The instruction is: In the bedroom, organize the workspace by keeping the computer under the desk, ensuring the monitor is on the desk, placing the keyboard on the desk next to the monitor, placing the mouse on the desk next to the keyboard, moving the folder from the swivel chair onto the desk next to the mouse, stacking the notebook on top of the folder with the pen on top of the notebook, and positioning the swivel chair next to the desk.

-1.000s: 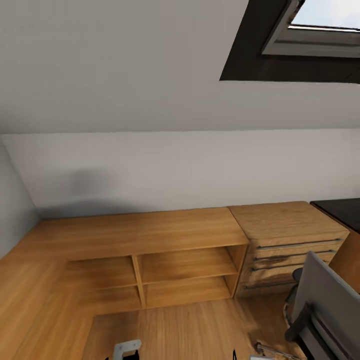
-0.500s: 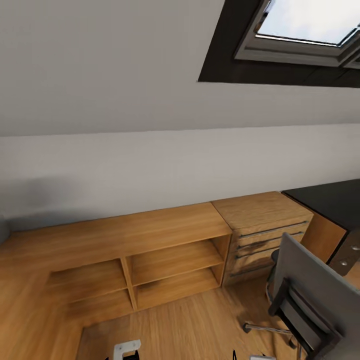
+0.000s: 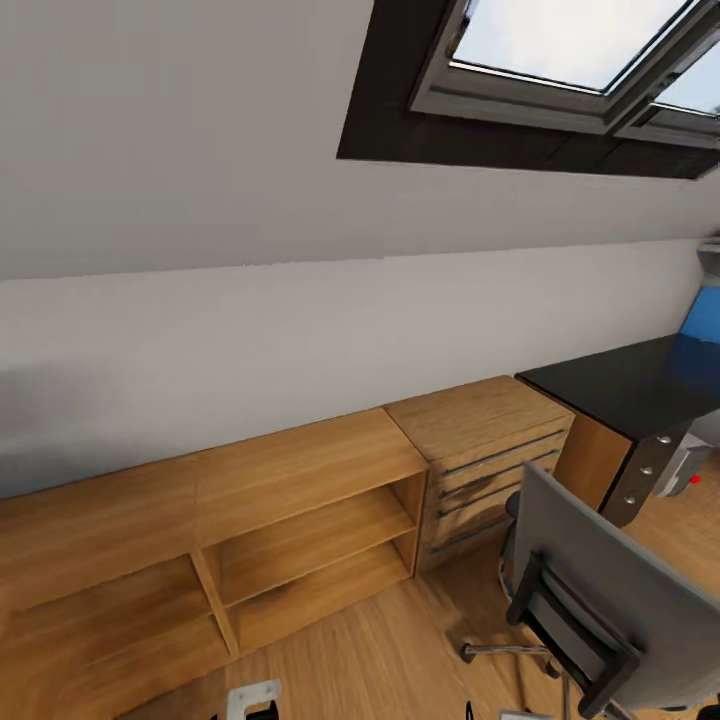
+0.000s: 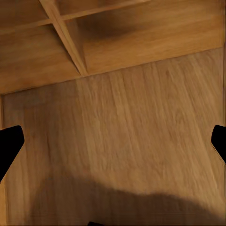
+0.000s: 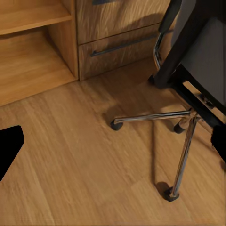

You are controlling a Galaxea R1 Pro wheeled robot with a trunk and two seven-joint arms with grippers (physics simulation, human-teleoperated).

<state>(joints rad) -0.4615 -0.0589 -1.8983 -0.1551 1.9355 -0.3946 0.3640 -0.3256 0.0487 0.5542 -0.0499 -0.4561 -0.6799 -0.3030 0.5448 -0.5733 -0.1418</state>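
1. No legible writing, brand or label on anything.
2. Head view: attic bedroom, sloped grey wall w/ skylight upper right. Low light-wood shelving unit runs along the wall; wood drawer chest sits just beside it on the right.
3. Right of the chest: glossy black desk, dark drawers w/ round silver knobs, blue panel at the far right edge. Small grey object w/ red dot low beside the desk, poss. the computer; can't tell.
4. Swivel chair seen from behind, grey backrest, dark armrest, in front of the chest and near the desk corner.
5. Right wrist view adds the chair's chrome star base w/ castors on the wood floor, plus lower chest drawers.
6. Left wrist view: shelving divider and bare floor.
7. Left gripper: fingertips at opposite frame edges, spread wide, empty. Right gripper: same, wide, empty; the chair base lies ahead of it, not touching.
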